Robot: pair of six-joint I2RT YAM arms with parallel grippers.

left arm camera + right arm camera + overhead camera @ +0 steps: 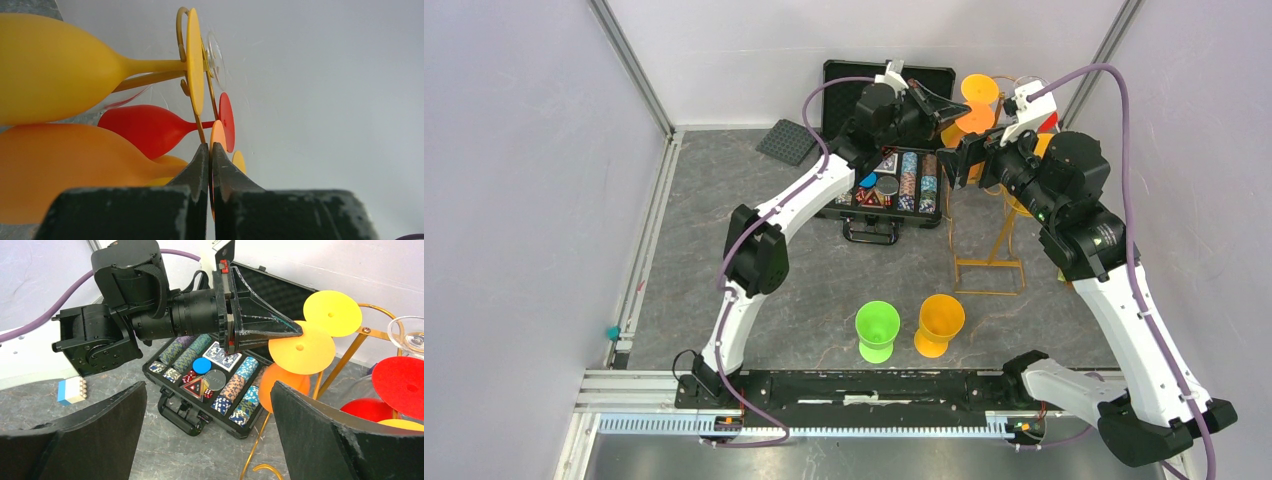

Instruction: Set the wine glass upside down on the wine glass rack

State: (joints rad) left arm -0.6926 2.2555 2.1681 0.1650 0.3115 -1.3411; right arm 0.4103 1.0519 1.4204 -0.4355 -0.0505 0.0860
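Grey marbled tabletop (824, 270), white walls (524, 200); left tool (210, 147) pinches orange wine glass (300, 349) foot; right tool (207, 390) agape.

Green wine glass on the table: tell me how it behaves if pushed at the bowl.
The green wine glass stands upright, wide bowl over a smaller foot, so it would probably tip. Fallen, the round bowl likely rolls. It looks like opaque plastic: probably light, not brittle.

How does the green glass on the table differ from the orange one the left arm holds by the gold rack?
The green glass stands upright and untouched; the orange glass is bowl-down, its foot pinched in the shut left fingers. The green glass sits on the table; the orange glass is up beside the gold rack. Both are stemmed glasses.
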